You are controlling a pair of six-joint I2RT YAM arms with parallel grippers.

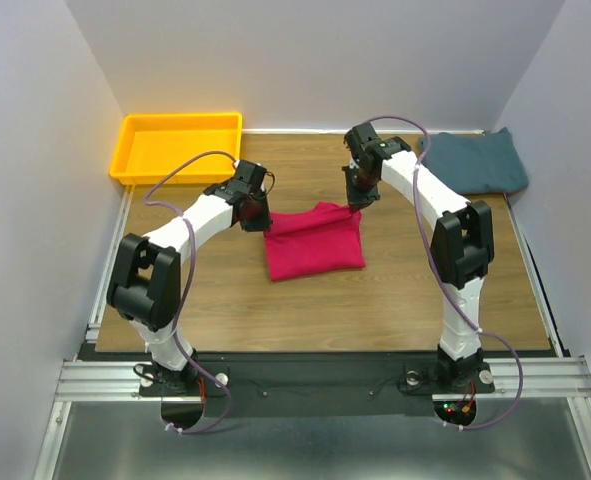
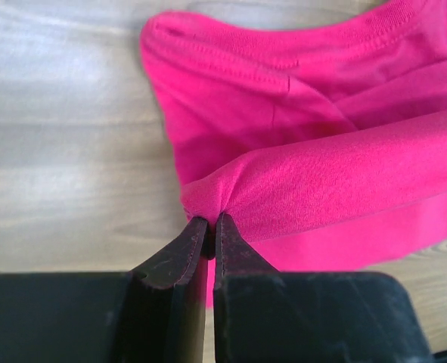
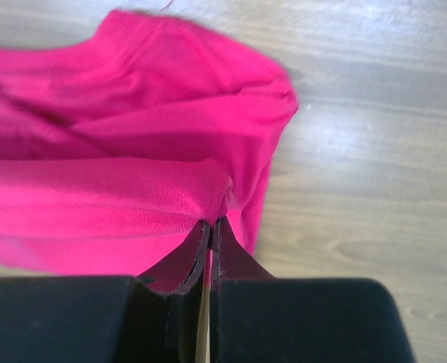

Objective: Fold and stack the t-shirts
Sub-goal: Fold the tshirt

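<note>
The crimson-pink t-shirt (image 1: 313,242) lies partly folded in the middle of the wooden table. My left gripper (image 1: 259,219) is shut on its far left corner; the left wrist view shows the cloth (image 2: 314,144) pinched at the fingertips (image 2: 210,224). My right gripper (image 1: 355,205) is shut on its far right corner; the right wrist view shows the cloth (image 3: 132,166) pinched at the tips (image 3: 211,224). Both hold the far edge lifted off the table. The teal-blue t-shirt (image 1: 475,162) lies folded at the far right corner.
A yellow plastic tray (image 1: 179,146) stands at the far left, on the table's corner. White walls close in the back and both sides. Bare wood (image 1: 325,310) runs between the pink shirt and the arm bases.
</note>
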